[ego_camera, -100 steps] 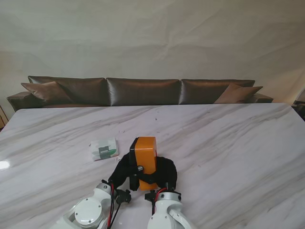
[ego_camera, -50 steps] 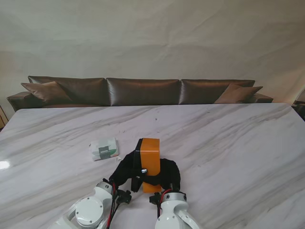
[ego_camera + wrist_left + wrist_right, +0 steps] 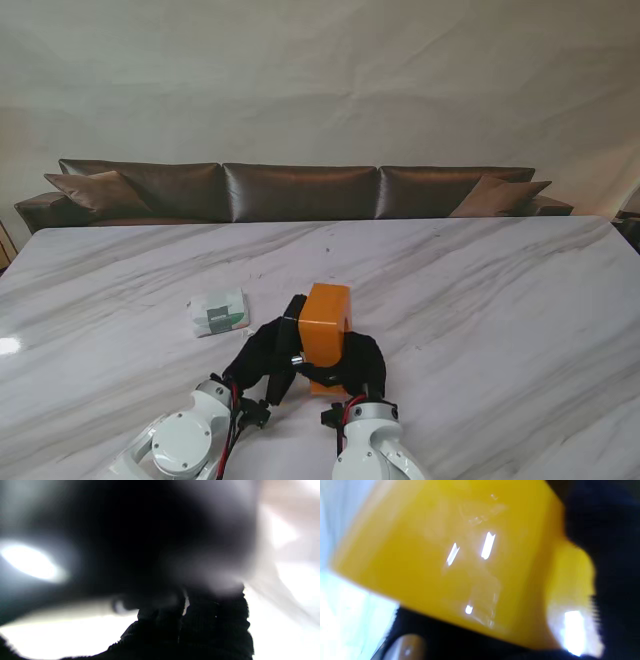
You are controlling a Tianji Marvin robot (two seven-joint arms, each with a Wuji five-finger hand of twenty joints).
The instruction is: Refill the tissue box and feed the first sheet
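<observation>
Both my left hand (image 3: 268,357) and right hand (image 3: 357,363) clasp the orange box (image 3: 326,322), held tilted just over the table (image 3: 480,300). The tissue pack (image 3: 218,312) lies to its left, apart.

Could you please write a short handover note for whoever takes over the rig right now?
Left robot hand: at the dark left side of the orange tissue box; its wrist view is too blurred to confirm a grip.
Right robot hand: closed on the box from the right and underneath, holding it tilted above the table.
Tissue pack: lying on the table to the left of the box and farther from me, apart from both hands, apparently still wrapped.
Done: box picked up.
Left: open the box, load the pack, pull the first sheet through.
</observation>
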